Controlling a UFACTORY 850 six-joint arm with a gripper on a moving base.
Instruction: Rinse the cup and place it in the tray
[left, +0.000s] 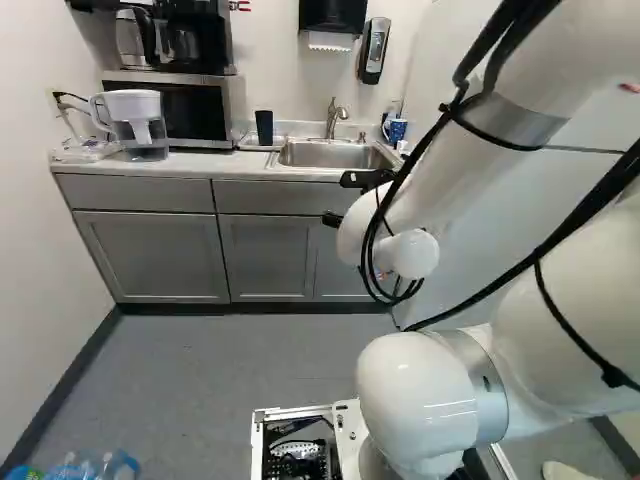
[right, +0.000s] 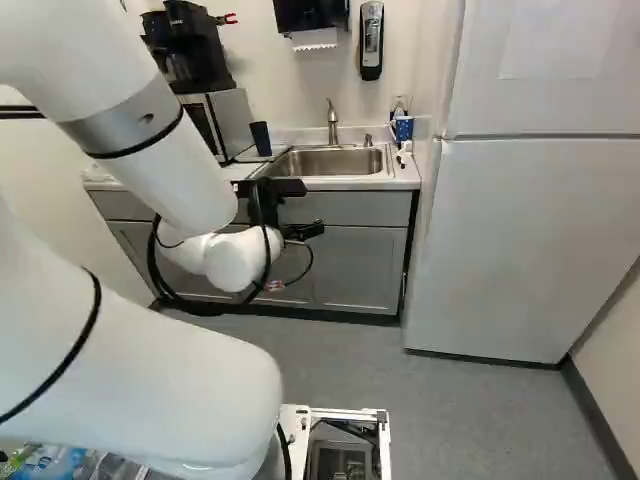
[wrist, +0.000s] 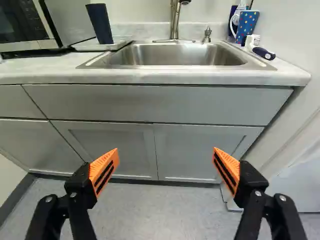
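Observation:
My gripper (right: 304, 231) is in front of the sink cabinet in the right base view, its fingers partly hidden. In the wrist view the gripper (wrist: 166, 152) stands wide open, nothing between its orange pads. Beyond it, a dark blue cup (wrist: 101, 24) stands on a thin white tray (wrist: 103, 45) on the counter, beside the sink. The same cup (left: 264, 127) shows left of the sink in the left base view. A blue dotted cup (wrist: 247, 25) is at the sink's other side, near the wall.
The steel sink (wrist: 175, 54) has a faucet (wrist: 176, 17) behind it. A brush (wrist: 263, 53) lies near the dotted cup. A microwave (left: 170, 108) and a water pitcher (left: 137, 122) stand on the counter (wrist: 165, 76). A tall white refrigerator (right: 530, 220) stands beside the cabinets.

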